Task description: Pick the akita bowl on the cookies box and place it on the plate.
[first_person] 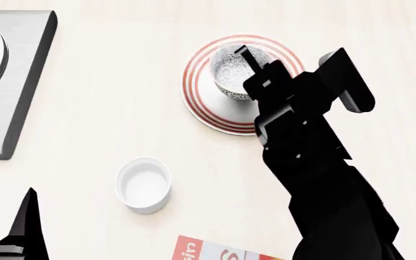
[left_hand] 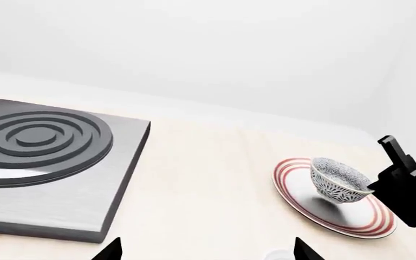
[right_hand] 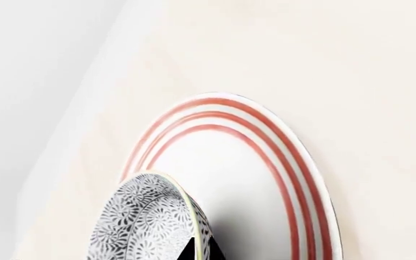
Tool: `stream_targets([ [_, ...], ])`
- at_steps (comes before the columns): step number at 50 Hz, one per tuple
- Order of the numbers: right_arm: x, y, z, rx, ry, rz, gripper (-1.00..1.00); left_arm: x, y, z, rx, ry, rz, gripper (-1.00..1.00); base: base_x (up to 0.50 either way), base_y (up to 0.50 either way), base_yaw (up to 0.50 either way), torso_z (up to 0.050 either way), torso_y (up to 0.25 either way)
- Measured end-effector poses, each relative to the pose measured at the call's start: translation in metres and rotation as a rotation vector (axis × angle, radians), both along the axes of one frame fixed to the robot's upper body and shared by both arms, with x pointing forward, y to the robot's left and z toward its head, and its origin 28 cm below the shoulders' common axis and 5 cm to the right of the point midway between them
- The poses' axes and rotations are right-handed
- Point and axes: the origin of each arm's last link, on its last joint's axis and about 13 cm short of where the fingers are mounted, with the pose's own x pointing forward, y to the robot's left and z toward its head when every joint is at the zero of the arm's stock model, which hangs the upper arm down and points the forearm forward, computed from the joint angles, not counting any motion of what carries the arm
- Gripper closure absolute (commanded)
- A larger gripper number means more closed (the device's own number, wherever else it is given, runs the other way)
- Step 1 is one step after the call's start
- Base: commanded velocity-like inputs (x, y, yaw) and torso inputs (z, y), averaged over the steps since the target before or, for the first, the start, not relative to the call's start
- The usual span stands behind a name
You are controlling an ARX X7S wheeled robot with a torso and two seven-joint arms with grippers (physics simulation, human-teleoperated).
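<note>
Pale wood made up the table top [first_person: 106, 108], with a white wall behind it. I saw my right gripper [first_person: 246, 58] holding the akita bowl [first_person: 231, 70] by its rim, one finger inside the bowl and one outside. The bowl hung right over the plate [first_person: 197, 103], tipped a little to one side. From the left wrist view its bottom looked very close to the middle of the plate, but I could not tell if it was touching. In the right wrist view the speckled side of the bowl filled the near corner, and the red rings of the plate curved away past it. A small plain white cup [first_person: 143, 184] sat on the table, well apart from my right gripper and closer to me. Only a corner of the cookies box [first_person: 215, 252] showed, at the edge nearest me. A grey stove plate [left_hand: 49, 162] with round rings lay ahead of my left gripper [left_hand: 208, 252]. I could only see that one's two finger tips, spread wide with nothing between them.
</note>
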Motion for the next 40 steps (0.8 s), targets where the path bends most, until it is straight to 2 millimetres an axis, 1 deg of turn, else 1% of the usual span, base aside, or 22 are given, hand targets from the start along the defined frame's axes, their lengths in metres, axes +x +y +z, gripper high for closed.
stream_targets([
  [12, -0.0008, 0.0002, -0.0055, 0.008, 0.004, 0.005, 1.0, 0.0001, 0.0003, 0.0003, -0.002, -0.001, 0.001, -1.0, 0.0, 0.0, 0.0, 0.0, 0.001],
  [13, -0.0009, 0.0002, -0.0057, 0.008, 0.001, 0.006, -1.0, 0.0001, 0.0003, 0.0003, -0.002, -0.001, 0.001, -1.0, 0.0, 0.0, 0.0, 0.0, 0.0],
  [40, 0.0008, -0.0036, 0.0029, -0.021, -0.065, 0.035, -1.0, -0.0006, 0.0003, 0.0007, -0.003, -0.001, 0.0, -1.0, 0.0, 0.0, 0.0, 0.0, 0.0],
])
